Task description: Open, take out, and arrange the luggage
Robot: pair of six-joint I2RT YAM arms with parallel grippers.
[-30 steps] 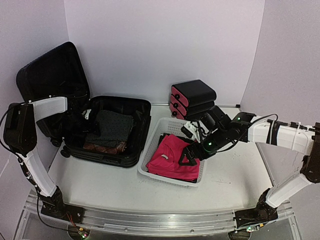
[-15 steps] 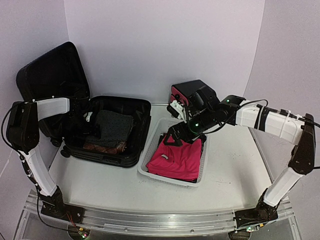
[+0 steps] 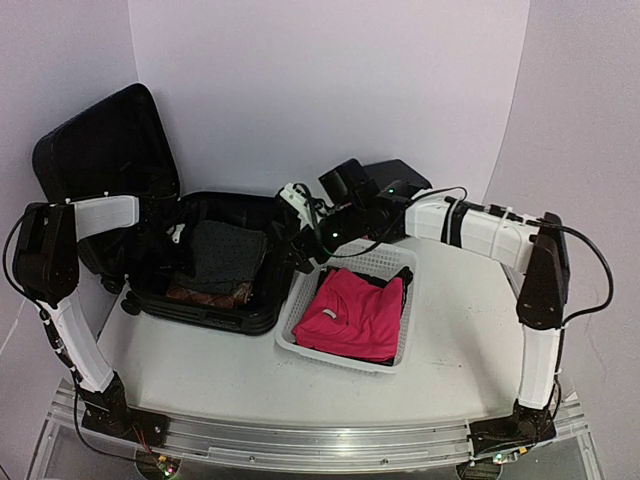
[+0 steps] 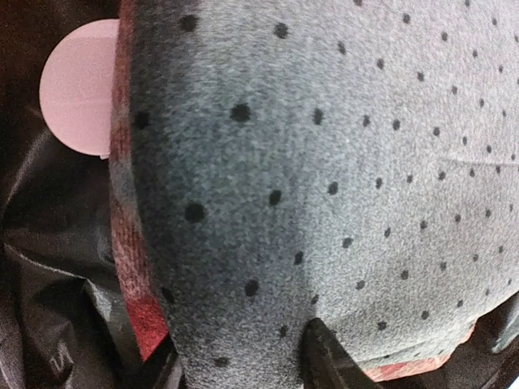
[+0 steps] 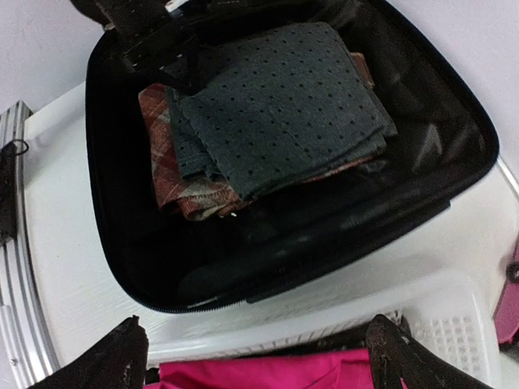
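Note:
The luggage (image 3: 215, 300) lies open at the left with its lid (image 3: 105, 150) upright. Inside it a folded grey dotted cloth (image 3: 228, 250) (image 5: 276, 105) rests on a red patterned cloth (image 3: 205, 293) (image 5: 170, 178). My left gripper (image 3: 168, 250) is down in the case at the pile's left end. In the left wrist view its jaws (image 4: 243, 369) are closing on the edge of the grey cloth (image 4: 324, 146). My right gripper (image 3: 300, 250) (image 5: 259, 361) hangs open over the seam between the case's right rim and the basket, holding nothing.
A white mesh basket (image 3: 385, 262) (image 5: 324, 316) beside the case holds a pink shirt (image 3: 355, 315) (image 5: 268, 377). Black boxes (image 3: 400, 172) stand at the back, mostly behind my right arm. A pink round tag (image 4: 77, 85) lies by the clothes.
My right arm has swung left from over the basket to the case's right rim, still open. My left jaws have narrowed onto the grey cloth.

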